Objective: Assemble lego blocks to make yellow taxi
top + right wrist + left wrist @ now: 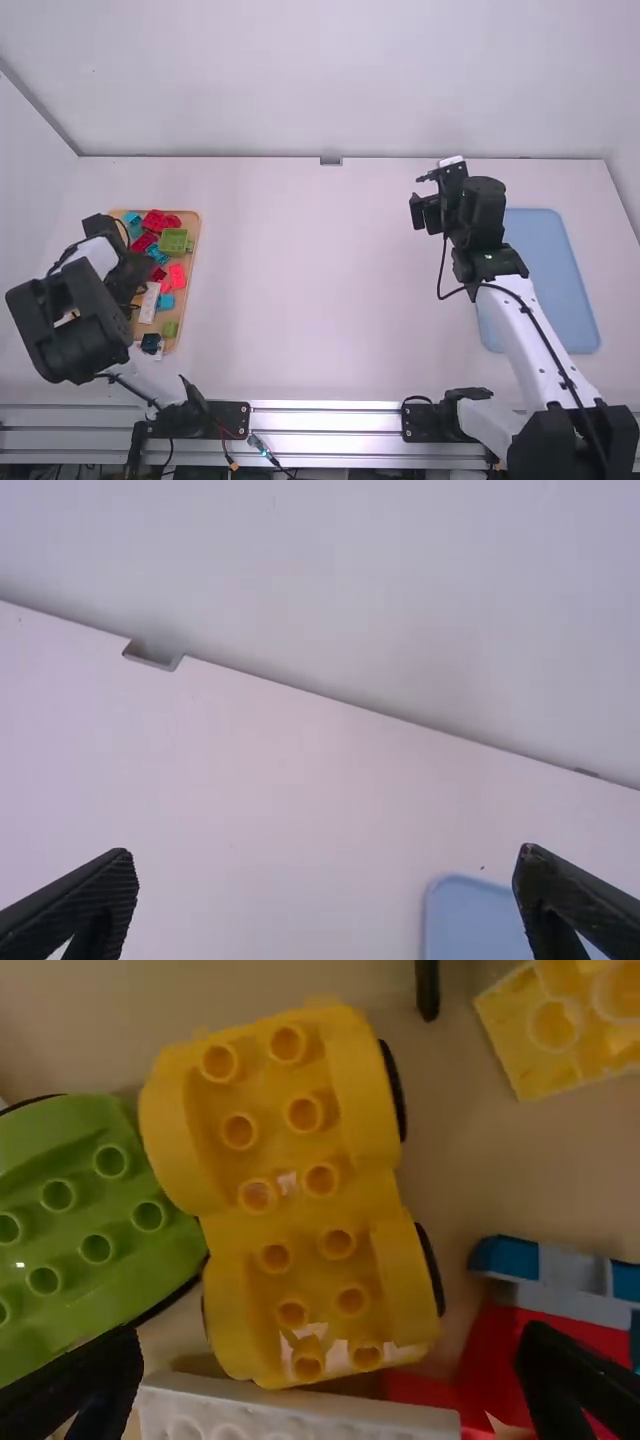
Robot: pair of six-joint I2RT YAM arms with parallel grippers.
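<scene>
Yellow wheeled base (300,1222) is lying before the wide-spread left gripper (330,1333), probably feeling light, stiff, and inviting grip by side walls (365,1090)

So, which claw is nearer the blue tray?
Right. The right claw is left of the blue tray's far end; the left claw is across the table, over the wooden board.

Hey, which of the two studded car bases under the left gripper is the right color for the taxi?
The yellow base, studs up, between the green base and the red block; the other base is green.
</scene>
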